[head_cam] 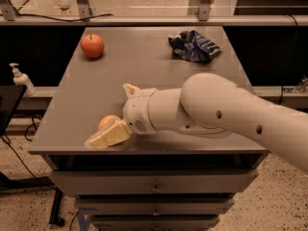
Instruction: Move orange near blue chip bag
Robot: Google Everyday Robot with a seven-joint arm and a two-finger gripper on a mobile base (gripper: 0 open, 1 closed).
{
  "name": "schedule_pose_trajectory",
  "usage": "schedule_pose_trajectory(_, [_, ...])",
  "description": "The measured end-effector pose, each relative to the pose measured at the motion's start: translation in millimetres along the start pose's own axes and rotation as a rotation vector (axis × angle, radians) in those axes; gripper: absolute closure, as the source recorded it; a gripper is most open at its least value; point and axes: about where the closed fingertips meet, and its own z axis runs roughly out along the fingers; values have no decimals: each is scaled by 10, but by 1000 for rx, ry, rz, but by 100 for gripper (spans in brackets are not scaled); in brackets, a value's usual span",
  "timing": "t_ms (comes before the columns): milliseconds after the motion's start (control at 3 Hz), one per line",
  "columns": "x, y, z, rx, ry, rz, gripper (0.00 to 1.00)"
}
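The orange [106,121] lies near the front left edge of the grey table [144,76]. My gripper [102,137], cream-coloured at the end of the thick white arm, sits right in front of the orange and covers its lower half. I cannot tell whether it touches the fruit. The blue chip bag [194,45], crumpled dark blue with white markings, lies at the back right of the table, far from the orange and the gripper.
A red apple [92,45] with a stem stands at the back left of the table. Drawers [154,186] lie under the tabletop. A white pump bottle [21,80] stands on a ledge to the left. A railing runs behind the table.
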Motion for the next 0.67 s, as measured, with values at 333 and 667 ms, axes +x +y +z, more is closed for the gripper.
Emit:
schedule_pose_trajectory(333, [85,77,65,-17,3,8,0])
schedule_pose_trajectory(667, [142,144,66,-21,3,12,16])
